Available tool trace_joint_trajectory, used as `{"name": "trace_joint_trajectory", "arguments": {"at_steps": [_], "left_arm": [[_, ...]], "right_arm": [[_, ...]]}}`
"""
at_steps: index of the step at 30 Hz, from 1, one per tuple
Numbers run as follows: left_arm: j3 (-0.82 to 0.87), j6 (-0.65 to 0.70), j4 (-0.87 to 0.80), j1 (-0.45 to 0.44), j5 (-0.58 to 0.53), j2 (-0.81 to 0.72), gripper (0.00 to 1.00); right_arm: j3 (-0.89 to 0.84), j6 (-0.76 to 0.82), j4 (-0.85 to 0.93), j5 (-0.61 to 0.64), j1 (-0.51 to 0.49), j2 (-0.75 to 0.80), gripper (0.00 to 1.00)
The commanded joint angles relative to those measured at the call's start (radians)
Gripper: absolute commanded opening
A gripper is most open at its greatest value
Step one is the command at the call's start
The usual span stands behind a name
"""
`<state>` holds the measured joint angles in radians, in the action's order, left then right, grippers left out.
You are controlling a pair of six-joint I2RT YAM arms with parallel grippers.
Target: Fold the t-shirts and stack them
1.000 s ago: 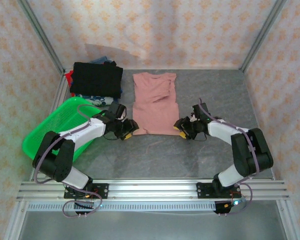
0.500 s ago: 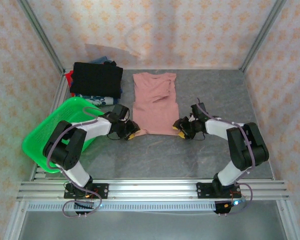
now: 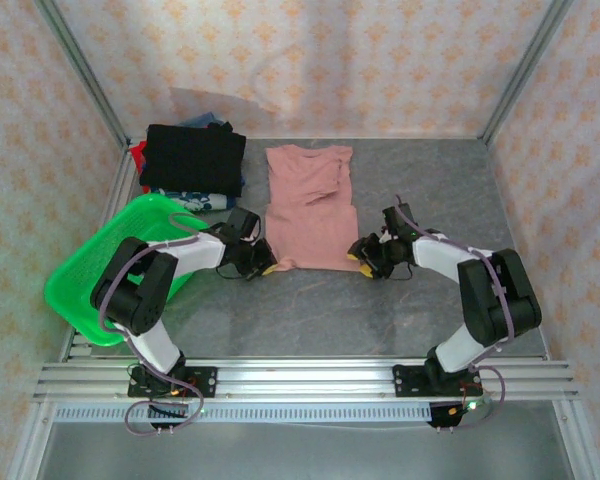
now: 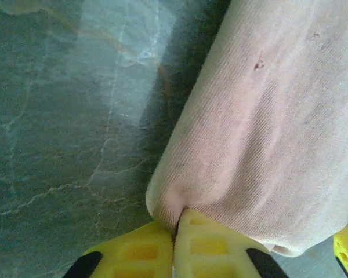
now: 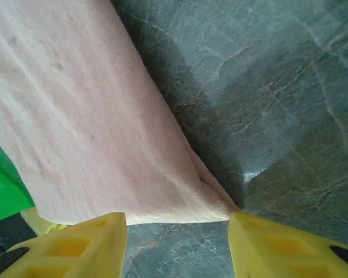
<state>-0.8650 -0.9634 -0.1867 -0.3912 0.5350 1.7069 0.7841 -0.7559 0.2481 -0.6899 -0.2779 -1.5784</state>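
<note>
Since a second ago, my left fingers [image 4: 191, 243] have slid in to the near left corner of the pink t-shirt [image 3: 310, 205] and closed, and that arm's elbow has shifted to the right. My right arm has hardly shifted.

At the left edge of the desk [image 3: 430, 180] sits the green mesh basket [image 3: 75, 275]. My left arm crosses over its near right side, and inside it I make out just green mesh. Beyond the basket is the folded pile. The black shirt [image 3: 192, 158] lies on top, the blue-and-white patterned shirt [image 3: 202, 200] peeks out below its near edge, and a sliver of the red shirt [image 3: 135, 152] shows at its left.

The pink t-shirt lies flat in the middle of the desk, collar away from me, just right of the pile.

My left fingers are clenched on its hem. In the left wrist view, a small pucker of pink cloth is drawn into the seam between the two yellow tips.

My right fingers [image 3: 361, 258] stand apart and hold nothing. In the right wrist view, the shirt's near right corner lies between them, its hem edge just beyond the tips.
</note>
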Motion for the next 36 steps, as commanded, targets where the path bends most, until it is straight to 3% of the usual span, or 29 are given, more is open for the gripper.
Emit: {"name": "trace_joint_trajectory", "arguments": {"at_steps": [1,5,9,16,25,36], "left_arm": [[-0.02,0.026,-0.055,0.0,-0.042,0.027,0.01],[-0.029,0.04,-0.075,0.0,-0.049,0.017,0.0],[-0.023,0.046,-0.078,0.0,-0.049,0.009,0.0],[-0.028,0.107,-0.146,0.016,-0.065,-0.023,0.0],[-0.072,0.256,-0.345,0.032,-0.15,-0.086,0.0],[0.047,0.226,-0.31,0.001,-0.141,-0.15,0.0]], "right_arm": [[0.014,0.011,0.011,0.015,0.002,-0.012,0.5],[0.027,0.013,-0.001,0.032,0.002,-0.049,0.49],[0.051,0.001,-0.031,0.03,0.002,-0.105,0.42],[0.128,0.043,0.062,0.068,0.003,-0.121,0.01],[0.16,0.215,0.322,0.154,0.003,-0.035,0.0],[0.022,0.16,0.229,0.111,-0.008,0.022,0.0]]}}
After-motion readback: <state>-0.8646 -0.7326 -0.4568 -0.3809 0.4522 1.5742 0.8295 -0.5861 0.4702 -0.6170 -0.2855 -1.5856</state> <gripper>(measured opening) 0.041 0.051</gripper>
